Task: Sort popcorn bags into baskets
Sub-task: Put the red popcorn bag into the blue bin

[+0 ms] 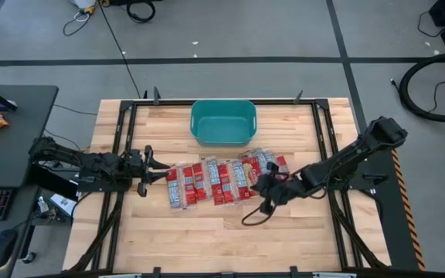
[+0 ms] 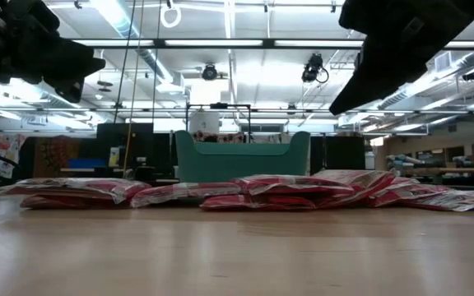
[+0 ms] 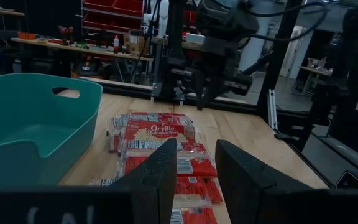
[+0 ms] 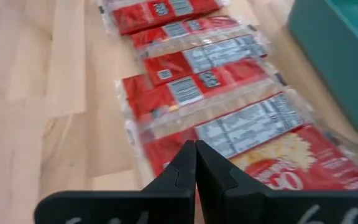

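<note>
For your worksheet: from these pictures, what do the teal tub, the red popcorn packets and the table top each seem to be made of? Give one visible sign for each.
Teal tub: probably moulded plastic, with a smooth, even colour, rounded corners and a cut-out handle.
Popcorn packets: printed packets in what looks like clear glossy film, whose crinkled edges catch the light.
Table top: wood, likely butcher-block, showing pale joined strips with visible grain and a slight sheen.

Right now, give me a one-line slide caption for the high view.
Both grippers, left and right, flank a row of popcorn bags before an empty teal tub.
</note>
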Robot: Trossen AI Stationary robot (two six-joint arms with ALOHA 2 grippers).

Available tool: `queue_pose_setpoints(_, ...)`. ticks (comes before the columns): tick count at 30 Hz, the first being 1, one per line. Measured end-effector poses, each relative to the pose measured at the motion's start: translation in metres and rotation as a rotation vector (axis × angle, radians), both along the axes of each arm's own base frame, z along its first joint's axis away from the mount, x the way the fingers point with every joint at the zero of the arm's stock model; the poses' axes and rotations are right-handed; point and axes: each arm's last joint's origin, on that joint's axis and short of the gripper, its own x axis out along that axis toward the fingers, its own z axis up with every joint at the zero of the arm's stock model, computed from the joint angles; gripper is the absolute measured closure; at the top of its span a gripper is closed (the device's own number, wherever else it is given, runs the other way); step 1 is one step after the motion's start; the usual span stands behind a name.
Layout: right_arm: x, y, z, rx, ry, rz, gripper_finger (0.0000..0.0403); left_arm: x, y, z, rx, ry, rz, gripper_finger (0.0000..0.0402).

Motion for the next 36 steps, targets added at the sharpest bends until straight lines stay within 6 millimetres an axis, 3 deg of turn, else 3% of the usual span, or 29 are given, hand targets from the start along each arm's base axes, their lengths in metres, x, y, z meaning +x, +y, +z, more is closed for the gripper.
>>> queue_pose_setpoints(7,0.018,0.024,0.002,0.017,0.082,-0.039,0.0394,0.0,0.0,0.0,0.0,0.0,0.0,0.0285)
queue_pose_setpoints(12,0.032,0.04,0.0,-0.078,0.26,-0.05,0.0394,0.0,0.0,0.0,0.0,0.0,0.0,0.0285)
queue_pose_setpoints(18,0.047,0.051,-0.003,-0.222,0.47,0.053,0.0382,0.0,0.0,0.0,0.0,-0.001,0.0,0.0285)
queue_pose_setpoints(22,0.053,0.055,-0.01,-0.281,0.558,0.145,0.0336,0.0,0.0,0.0,0.0,-0.001,0.0,0.0285)
queue_pose_setpoints(31,0.056,0.057,-0.03,-0.342,0.642,0.218,0.0186,0.0,0.0,0.0,0.0,-0.001,0.0,0.0285)
queue_pose_setpoints(36,0.054,0.058,-0.035,-0.417,0.621,0.171,0.0143,0.0,0.0,0.0,0.0,0.001,0.0,0.0285)
